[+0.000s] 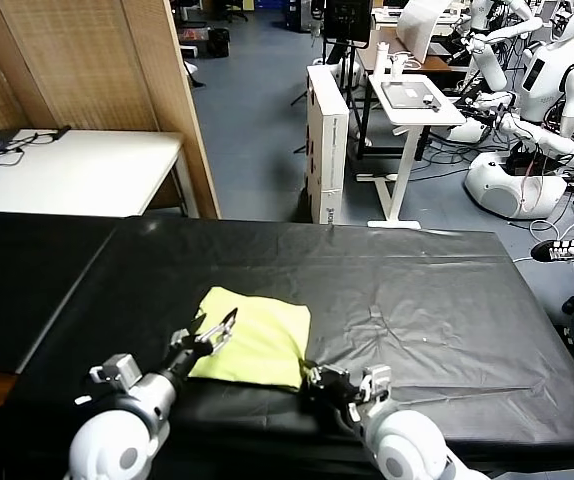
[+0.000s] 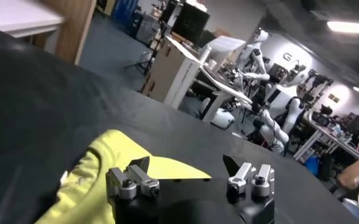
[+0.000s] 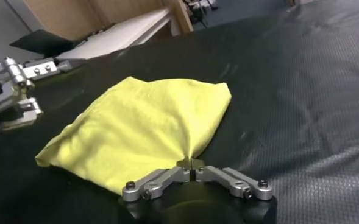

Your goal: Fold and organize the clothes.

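A matt, soft yellow-green cotton T-shirt (image 3: 144, 131) lies folded on the table (image 1: 447, 300), which is covered in black cloth with a faint sheen and creases. Both end effectors have silvery metal finger linkages with black, pointed fingertips.
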